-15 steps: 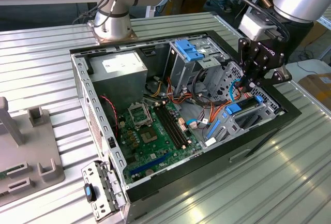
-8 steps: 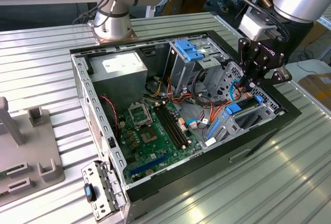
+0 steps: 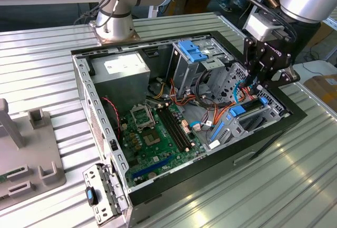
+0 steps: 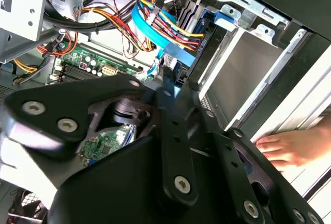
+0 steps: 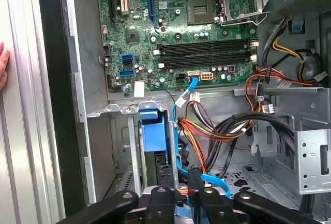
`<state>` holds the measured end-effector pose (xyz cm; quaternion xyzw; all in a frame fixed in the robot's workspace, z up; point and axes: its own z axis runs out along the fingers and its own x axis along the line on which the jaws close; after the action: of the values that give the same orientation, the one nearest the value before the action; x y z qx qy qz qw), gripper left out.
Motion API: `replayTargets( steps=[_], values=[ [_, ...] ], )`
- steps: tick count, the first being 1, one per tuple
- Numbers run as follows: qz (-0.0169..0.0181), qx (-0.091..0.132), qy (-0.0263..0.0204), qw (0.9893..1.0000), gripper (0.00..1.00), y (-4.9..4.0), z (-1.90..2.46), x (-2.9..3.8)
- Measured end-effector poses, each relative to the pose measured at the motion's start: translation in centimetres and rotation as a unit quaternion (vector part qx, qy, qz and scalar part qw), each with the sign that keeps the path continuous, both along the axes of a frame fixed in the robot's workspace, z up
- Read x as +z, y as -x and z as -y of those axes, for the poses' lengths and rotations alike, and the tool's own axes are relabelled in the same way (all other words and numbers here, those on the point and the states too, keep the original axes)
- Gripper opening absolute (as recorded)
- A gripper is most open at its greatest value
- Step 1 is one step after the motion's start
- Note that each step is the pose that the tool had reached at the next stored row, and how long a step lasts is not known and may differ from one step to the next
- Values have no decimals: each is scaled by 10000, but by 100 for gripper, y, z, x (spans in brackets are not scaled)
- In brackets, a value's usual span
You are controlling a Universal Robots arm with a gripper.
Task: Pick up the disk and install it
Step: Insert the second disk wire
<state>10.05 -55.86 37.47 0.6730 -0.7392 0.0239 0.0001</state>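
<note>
The disk (image 5: 153,146), standing edge-up in its drive bay (image 3: 263,113) at the exterior view's right of the open computer case (image 3: 84,88), looks stiff, dense and shock-sensitive (best gripped by its blue carrier), with the gripper (image 3: 261,85) apparently just above its near end.

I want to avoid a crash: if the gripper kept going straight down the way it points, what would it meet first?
Probably the disk in its bay: the gripper hangs just above its blue carrier. Thin blue cables run close beside that line; depth is unclear.
</note>
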Motion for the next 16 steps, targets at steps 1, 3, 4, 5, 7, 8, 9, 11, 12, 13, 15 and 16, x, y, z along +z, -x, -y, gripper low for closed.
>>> replayTargets(
  steps=[1,3,4,5,7,8,9,11,12,13,15,16],
  values=[
    [0,0,0,10000,31,0,0,0],
    [0,0,0,10000,49,-4,1,0],
    [-1,0,0,10000,49,-26,2,0],
    [-2,0,0,10000,49,-57,1,0],
    [-8,0,0,10000,49,-187,1,0],
    [-8,0,0,10000,49,-197,0,0],
    [-8,0,0,10000,49,-198,0,0],
    [-8,0,-3,10000,49,-194,1,0],
    [-8,0,-6,10000,49,-183,1,0],
    [5,0,-9,10000,49,-141,1,0],
    [30,0,-13,10000,49,-75,1,0],
    [34,0,-21,10000,49,-54,1,0]
  ],
)
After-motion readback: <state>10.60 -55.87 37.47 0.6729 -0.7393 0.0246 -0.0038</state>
